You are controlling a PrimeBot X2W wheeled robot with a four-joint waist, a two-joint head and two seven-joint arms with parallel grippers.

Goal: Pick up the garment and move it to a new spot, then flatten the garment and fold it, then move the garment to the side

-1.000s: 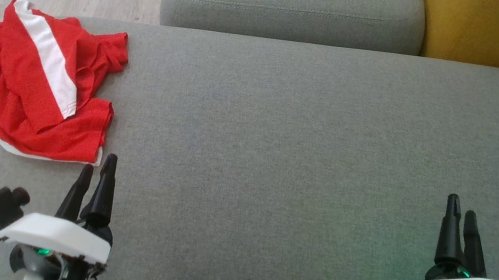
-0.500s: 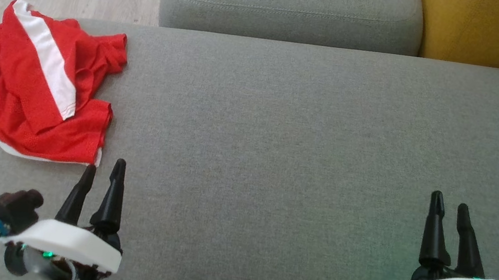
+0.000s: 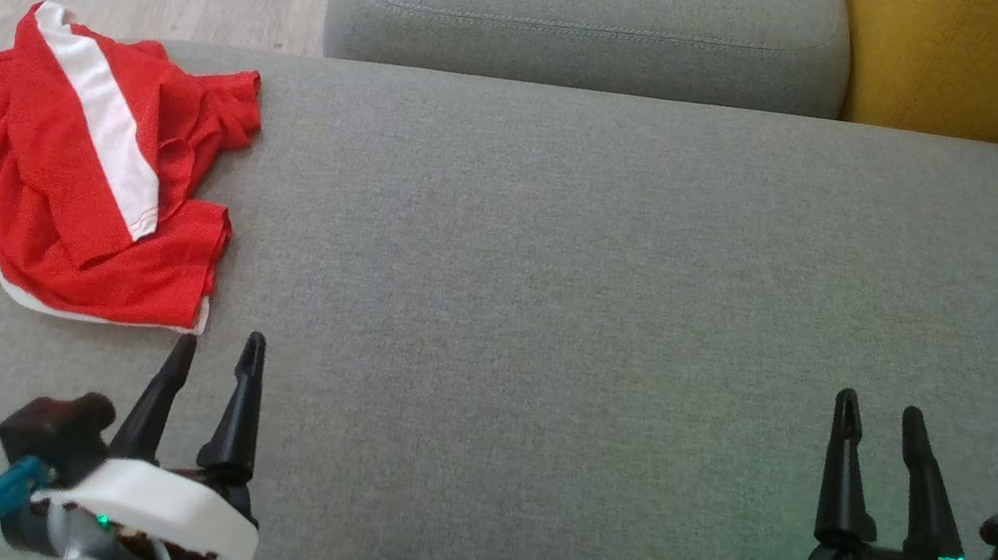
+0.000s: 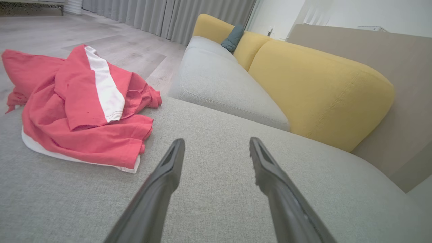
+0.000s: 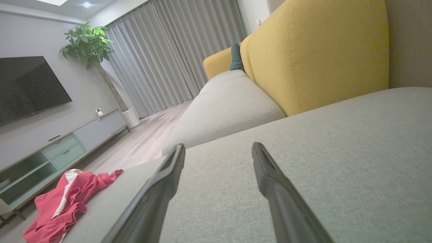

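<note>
Left fingers [image 3: 237, 409] edged right; crumpled red garment [image 3: 58, 186] shows white stripe.

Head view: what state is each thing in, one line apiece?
garment: crumpled, unfolded, on the seat cushion's left end, not gripped.
left gripper: jaws open, empty, just short of the garment.
right gripper: jaws open, empty, far from the garment.

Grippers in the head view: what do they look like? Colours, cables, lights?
Left gripper and right gripper match: two long black tapered fingers rising from a white housing with a small green light. Beside each sits a dark wrist camera with a blue cable.
</note>
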